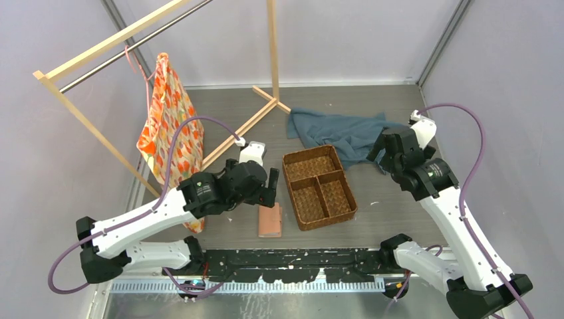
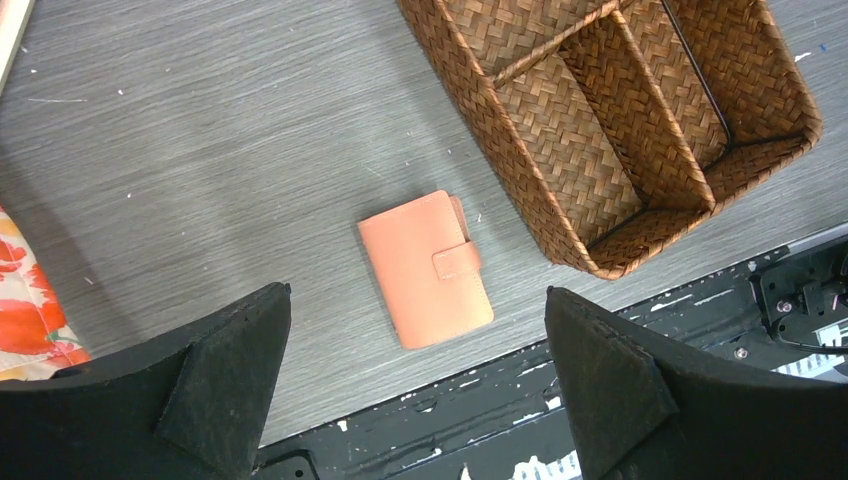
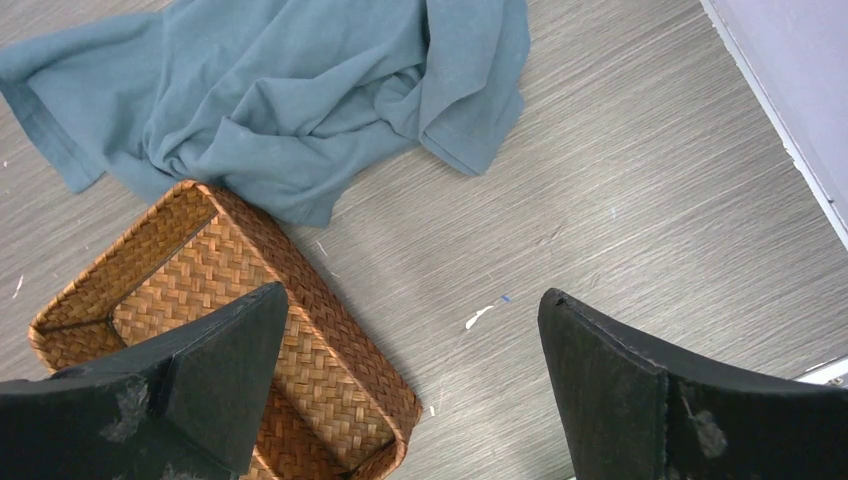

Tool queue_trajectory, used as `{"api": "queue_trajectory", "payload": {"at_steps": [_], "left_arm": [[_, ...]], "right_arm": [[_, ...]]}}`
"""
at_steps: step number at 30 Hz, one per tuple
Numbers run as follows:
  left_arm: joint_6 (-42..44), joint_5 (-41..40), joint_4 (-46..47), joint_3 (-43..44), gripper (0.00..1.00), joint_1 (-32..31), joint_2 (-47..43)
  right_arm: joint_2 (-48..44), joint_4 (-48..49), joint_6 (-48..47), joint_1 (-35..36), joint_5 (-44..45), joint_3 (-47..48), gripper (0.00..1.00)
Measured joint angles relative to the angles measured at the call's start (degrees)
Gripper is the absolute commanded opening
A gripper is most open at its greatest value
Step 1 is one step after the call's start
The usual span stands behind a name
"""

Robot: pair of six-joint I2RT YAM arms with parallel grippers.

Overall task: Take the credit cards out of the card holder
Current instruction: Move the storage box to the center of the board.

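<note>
One card holder (image 2: 425,268), snapped shut, at the table's (image 2: 200,150) near edge; one three-compartment woven basket (image 2: 650,240) just beside it. My left gripper (image 2: 415,300) and right gripper (image 3: 412,295): jaws spread wide, empty.

My top view looks down from high behind the rig and takes in the whole table (image 1: 379,219) from far off. My left wrist view sits close to the table, facing almost straight down between the left fingers (image 2: 225,385) onto the holder (image 2: 425,268) and basket (image 2: 500,130). My right wrist view looks down past the right fingers (image 3: 215,370) at the basket's other end and the cloth (image 3: 280,100). The wrist views share only the basket; the top view covers both.
</note>
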Motion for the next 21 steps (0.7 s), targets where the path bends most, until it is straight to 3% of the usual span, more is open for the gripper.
{"api": "queue_trajectory", "payload": {"at_steps": [10,21], "left_arm": [[-0.2,1.8,0.3,0.0,1.0,0.5,1.9],[-3.3,19.0,9.0,-2.6,1.0,12.7,13.7]], "right_arm": [[1.2,0.5,0.2,0.0,-1.0,-0.9,1.0],[-0.4,1.0,0.8,0.0,-2.4,-1.0,1.0]]}}
